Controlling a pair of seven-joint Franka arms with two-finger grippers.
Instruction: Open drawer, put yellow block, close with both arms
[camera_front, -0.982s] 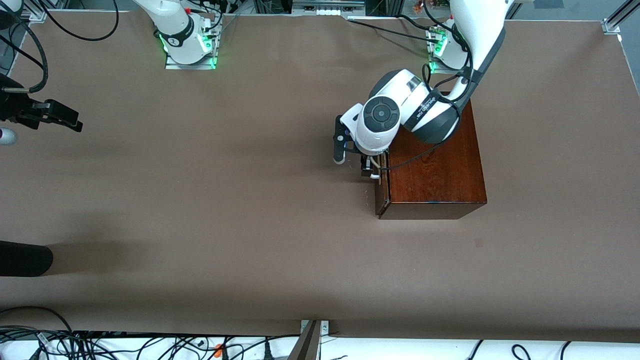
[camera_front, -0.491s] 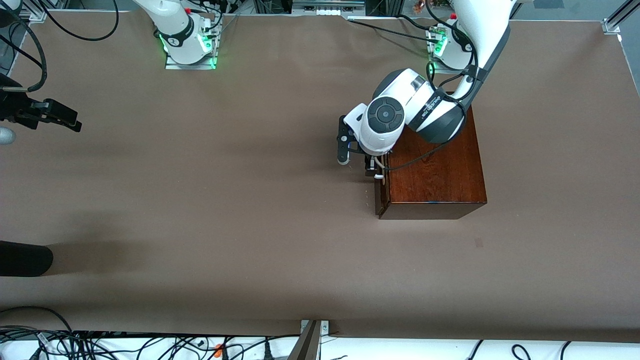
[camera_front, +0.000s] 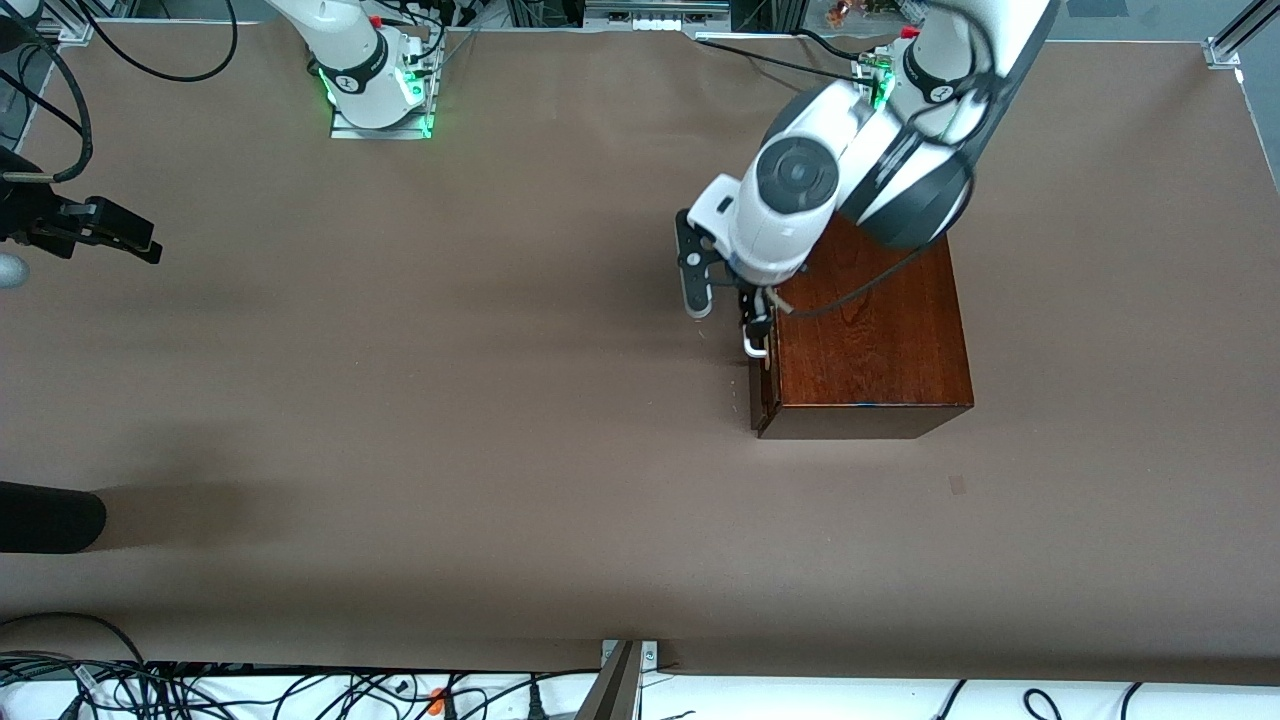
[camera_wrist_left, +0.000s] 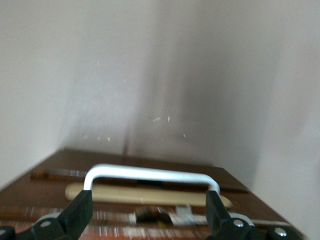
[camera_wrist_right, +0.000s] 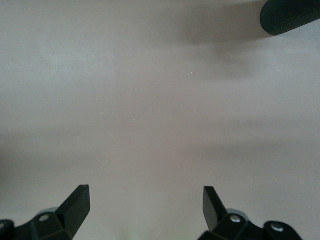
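The dark mahogany box (camera_front: 870, 330) stands toward the left arm's end of the table. Its drawer front (camera_front: 758, 395) sits flush with the box, facing the right arm's end. My left gripper (camera_front: 752, 322) hangs open just above the white handle (camera_front: 755, 347). In the left wrist view the gripper (camera_wrist_left: 147, 202) has its fingers apart, one near each end of the handle (camera_wrist_left: 150, 174), with nothing held. My right gripper (camera_front: 135, 243) waits open and empty over bare table at the right arm's end; it is also open in the right wrist view (camera_wrist_right: 146, 197). The yellow block is out of view.
A black cylindrical object (camera_front: 50, 515) lies at the table's edge at the right arm's end, nearer the front camera; it also shows in the right wrist view (camera_wrist_right: 290, 17). Cables (camera_front: 200, 690) run along the front edge. The brown table (camera_front: 450, 400) spreads wide between the arms.
My left arm's wrist has risen and drawn back toward its base, with the gripper staying open by the handle. The right arm has barely moved.
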